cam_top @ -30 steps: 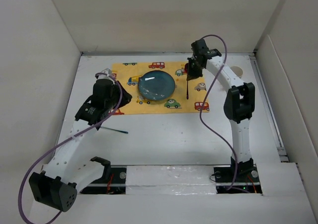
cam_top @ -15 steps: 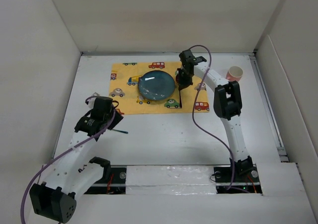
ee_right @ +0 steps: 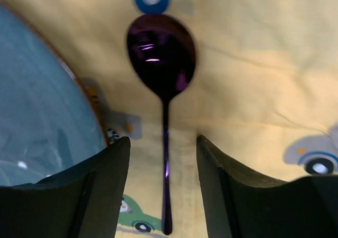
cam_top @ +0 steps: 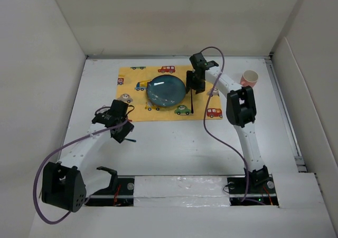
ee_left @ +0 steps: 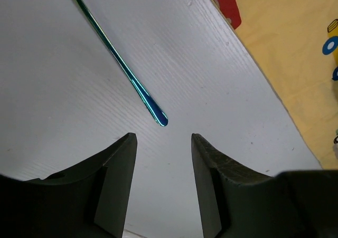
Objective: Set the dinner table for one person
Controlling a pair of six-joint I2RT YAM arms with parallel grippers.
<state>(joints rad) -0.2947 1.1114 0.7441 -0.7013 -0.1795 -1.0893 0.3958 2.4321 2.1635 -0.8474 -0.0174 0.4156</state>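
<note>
1. Beside the blue plate (cam_top: 166, 90), on the yellow car-print cloth (cam_top: 163, 115), the purple spoon (ee_right: 165, 122) lay flat and free. A second earlier it had hung from the closed right gripper (ee_right: 162, 139), further right over the cloth.
2. That gripper's jaws had since parted. They stood either side of the spoon's handle, clear of it, holding nothing.
3. The pink cup (cam_top: 249, 78), partly hidden behind the right arm a second earlier, showed at the far right of the dinner table (cam_top: 174, 148), off the cloth.
4. The left gripper (ee_left: 163, 135) had pulled back from the cloth's left edge toward the near side. It hovered over bare table with its jaws apart and empty.
5. A thin teal utensil (ee_left: 133, 79) lay on the white surface just ahead of those fingers, its rounded tip pointing at the gap between them, untouched. It had not moved.
6. The dinner table was the wide white surface under both arms, with the cloth at its far middle.
7. The left arm ran from its base out to a joint at the near left corner, then slanted far and right to the wrist, which tipped the gripper downward.
8. The right arm rose from its base to an elbow beside the cloth's right edge, then bent far and left, its gripper facing down at the spoon.
</note>
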